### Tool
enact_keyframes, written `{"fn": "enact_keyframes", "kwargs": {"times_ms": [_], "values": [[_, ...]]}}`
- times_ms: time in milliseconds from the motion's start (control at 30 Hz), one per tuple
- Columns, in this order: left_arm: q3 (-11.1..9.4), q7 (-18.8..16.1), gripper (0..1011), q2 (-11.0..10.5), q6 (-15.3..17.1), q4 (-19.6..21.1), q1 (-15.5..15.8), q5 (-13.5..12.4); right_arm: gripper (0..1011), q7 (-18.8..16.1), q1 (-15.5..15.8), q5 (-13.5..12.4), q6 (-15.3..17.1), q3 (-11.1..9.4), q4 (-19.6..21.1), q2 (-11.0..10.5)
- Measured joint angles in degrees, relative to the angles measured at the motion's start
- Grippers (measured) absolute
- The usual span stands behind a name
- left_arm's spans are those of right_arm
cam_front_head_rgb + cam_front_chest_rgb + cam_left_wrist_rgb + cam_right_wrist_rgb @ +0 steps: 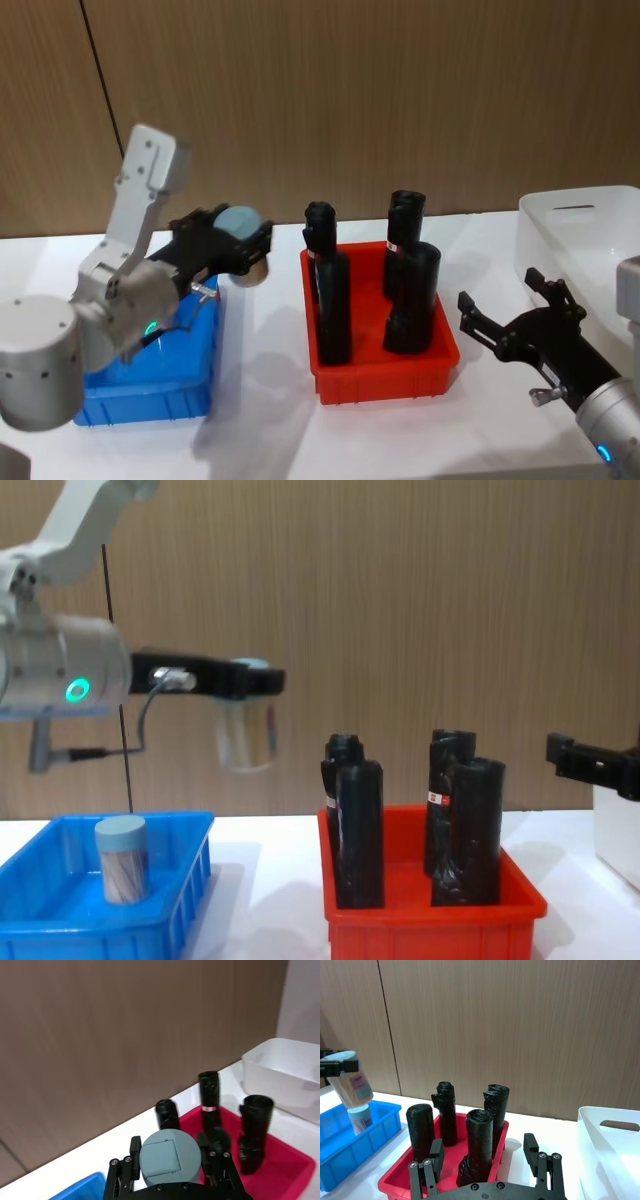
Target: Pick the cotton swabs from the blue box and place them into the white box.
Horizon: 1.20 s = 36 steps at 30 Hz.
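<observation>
My left gripper is shut on a cotton swab tub with a pale blue-grey lid. It holds the tub in the air just to the right of the blue box. From the chest the held tub hangs well above the table, between the blue box and the red bin. Another tub of cotton swabs stands inside the blue box. The white box sits at the far right. In front of it my right gripper hovers open, holding nothing.
A red bin with several tall black plastic rolls stands in the middle of the white table, between the blue box and the white box. A brown wood-panel wall runs behind the table.
</observation>
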<state>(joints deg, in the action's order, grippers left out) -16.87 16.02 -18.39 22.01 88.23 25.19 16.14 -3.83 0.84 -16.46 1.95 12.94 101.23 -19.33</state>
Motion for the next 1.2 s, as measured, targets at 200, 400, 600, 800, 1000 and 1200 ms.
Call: {"fn": "enact_keyframes", "kwargs": {"times_ms": [200, 400, 600, 800, 1000, 1200], "values": [[-0.54, 5.42, 665, 0.92, 2.82, -0.18, 2.53, -0.54, 1002, 0.0, 0.0, 0.0, 0.0, 0.0, 0.0, 0.0], [-1.28, 10.02, 664, 2.13, 5.2, -1.42, 5.2, -1.12, 1002, 0.0, 0.0, 0.0, 0.0, 0.0, 0.0, 0.0], [-2.45, 16.66, 664, 4.18, 8.35, -4.34, 9.27, -2.18, 1002, 0.0, 0.0, 0.0, 0.0, 0.0, 0.0, 0.0], [-3.44, 20.87, 664, 5.89, 10.47, -7.0, 12.44, -2.98, 1002, 0.0, 0.0, 0.0, 0.0, 0.0, 0.0, 0.0], [-4.04, 23.55, 665, 6.95, 11.79, -8.67, 14.48, -3.52, 1002, -0.28, -0.05, 0.01, 0.1, -0.04, 0.05, -0.02], [-4.38, 25.04, 665, 7.55, 12.5, -9.59, 15.55, -3.79, 1002, -1.79, -0.36, -0.03, 1.15, -0.17, 0.34, -0.28]]}}
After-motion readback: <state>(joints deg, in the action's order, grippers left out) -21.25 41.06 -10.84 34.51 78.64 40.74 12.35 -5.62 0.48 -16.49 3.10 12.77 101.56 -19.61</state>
